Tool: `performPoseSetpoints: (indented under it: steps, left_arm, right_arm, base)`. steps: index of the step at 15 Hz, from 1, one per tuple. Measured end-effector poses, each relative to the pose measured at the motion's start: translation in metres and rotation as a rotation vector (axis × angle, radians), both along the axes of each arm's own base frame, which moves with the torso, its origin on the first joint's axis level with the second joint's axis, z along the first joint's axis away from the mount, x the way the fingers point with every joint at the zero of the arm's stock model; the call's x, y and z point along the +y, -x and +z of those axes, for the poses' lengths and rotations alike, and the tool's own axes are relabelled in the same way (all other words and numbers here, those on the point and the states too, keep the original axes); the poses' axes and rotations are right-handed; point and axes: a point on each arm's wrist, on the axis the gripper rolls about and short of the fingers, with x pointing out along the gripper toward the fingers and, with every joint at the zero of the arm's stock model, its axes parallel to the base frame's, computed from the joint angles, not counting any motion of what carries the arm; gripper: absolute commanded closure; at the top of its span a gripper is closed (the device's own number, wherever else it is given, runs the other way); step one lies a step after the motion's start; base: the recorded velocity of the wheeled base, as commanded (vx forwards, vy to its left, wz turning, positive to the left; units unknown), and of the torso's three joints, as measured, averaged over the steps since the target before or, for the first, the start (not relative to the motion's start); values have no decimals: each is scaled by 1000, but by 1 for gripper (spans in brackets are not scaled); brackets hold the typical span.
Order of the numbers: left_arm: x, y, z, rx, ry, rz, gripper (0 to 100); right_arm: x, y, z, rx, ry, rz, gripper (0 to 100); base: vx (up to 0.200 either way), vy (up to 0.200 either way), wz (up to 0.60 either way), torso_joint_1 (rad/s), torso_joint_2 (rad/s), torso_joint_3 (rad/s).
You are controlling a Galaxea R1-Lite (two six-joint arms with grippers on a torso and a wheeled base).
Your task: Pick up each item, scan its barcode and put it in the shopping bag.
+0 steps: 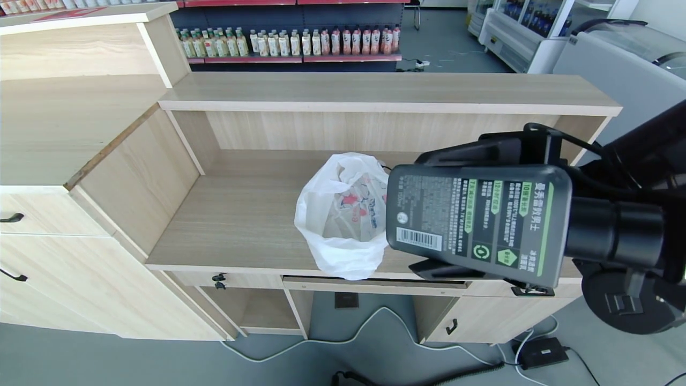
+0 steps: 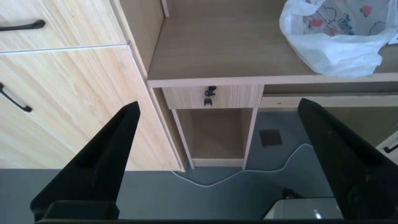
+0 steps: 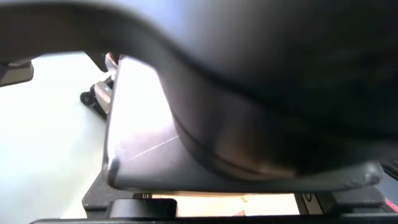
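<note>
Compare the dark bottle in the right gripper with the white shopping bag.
The bottle is dark grey and rigid; the shopping bag is white, thin and crumpled. The bottle is held sideways in the right gripper; the shopping bag sits open on the counter shelf. Both carry print.

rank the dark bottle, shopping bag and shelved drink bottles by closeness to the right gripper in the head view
1. dark bottle, held in the right gripper.
2. shopping bag, on the counter, just to the robot's left of the gripper.
3. drink bottles, on the far shelf behind the counter.
</note>
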Motion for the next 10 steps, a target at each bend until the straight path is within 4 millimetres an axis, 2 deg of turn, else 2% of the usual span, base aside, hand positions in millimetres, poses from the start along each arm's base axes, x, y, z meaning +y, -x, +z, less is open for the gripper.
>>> performPoseSetpoints:
  steps: [2, 6, 10]
  left_arm:
    - [0, 0, 0, 0, 0, 0, 0]
    - [0, 0, 0, 0, 0, 0, 0]
    - [0, 0, 0, 0, 0, 0, 0]
  right_arm:
    - [2, 6, 4, -13, -6, 20, 100]
    - [-10, 16, 15, -44, -25, 6, 100]
    - [-13, 28, 23, -64, -37, 27, 100]
  base:
    - [0, 0, 0, 0, 0, 0]
    - [0, 0, 0, 0, 0, 0]
    - [0, 0, 0, 0, 0, 0]
